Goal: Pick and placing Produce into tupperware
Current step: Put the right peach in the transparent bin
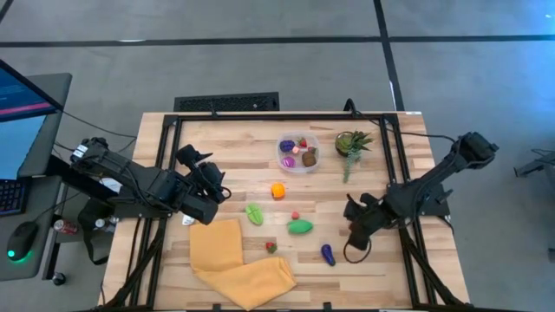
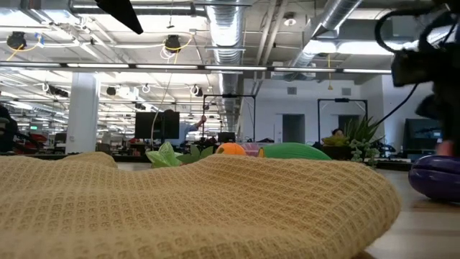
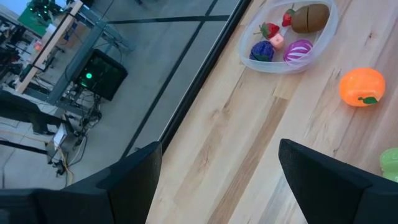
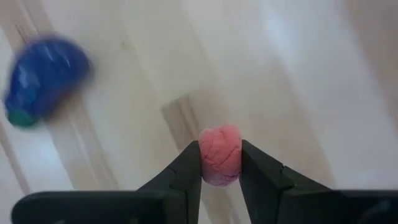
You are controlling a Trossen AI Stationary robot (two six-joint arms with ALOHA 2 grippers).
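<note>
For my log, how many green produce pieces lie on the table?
2: a light green piece beside the yellow cloth, and a darker green piece next to a small red piece. The cloth may hide others.

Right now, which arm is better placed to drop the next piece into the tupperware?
Right. The right tool is already shut on a pink piece, so it only has to carry it to the tupperware. The left tool is open and empty.
</note>
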